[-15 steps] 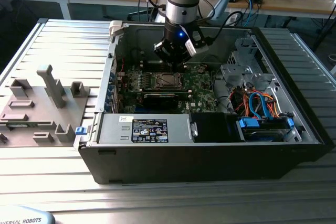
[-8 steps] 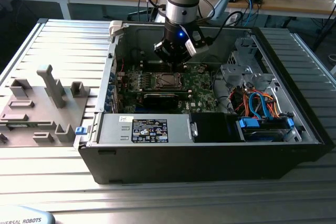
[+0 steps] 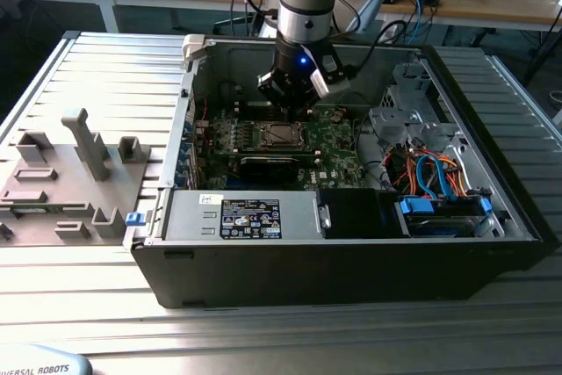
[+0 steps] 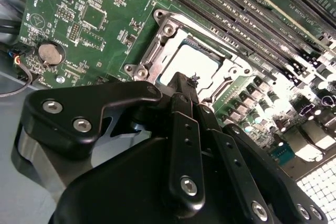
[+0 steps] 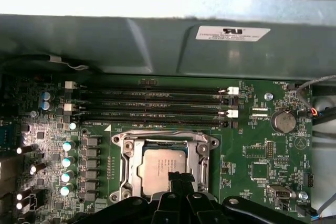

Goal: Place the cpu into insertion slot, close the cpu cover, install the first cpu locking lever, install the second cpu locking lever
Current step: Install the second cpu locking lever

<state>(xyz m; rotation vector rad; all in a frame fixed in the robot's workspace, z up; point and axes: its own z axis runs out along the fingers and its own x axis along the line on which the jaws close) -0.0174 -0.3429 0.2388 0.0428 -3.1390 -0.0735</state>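
In both wrist views the gripper point(image 4: 184, 85) is hanging just above the socket, its black fingers point(image 5: 178, 179) drawn together to a narrow tip with nothing between them. The cpu point(image 5: 161, 165), a flat square with a silvery-grey top, is lying seated in the insertion slot point(image 4: 195, 65). The cpu cover point(image 5: 126, 163), a thin silvery frame with a large central cut-out, is lying down around the chip, leaving the chip's top showing through it. The fingertip is overlapping the chip's near edge; whether it is touching cannot be told. Beyond the socket, long black card slots point(image 5: 152, 106) are running along the green circuit board point(image 5: 252, 150) toward the case wall. In the exterior view the arm is reaching down into the open computer case point(image 3: 351, 252), whose walls are standing close around the board's edges.
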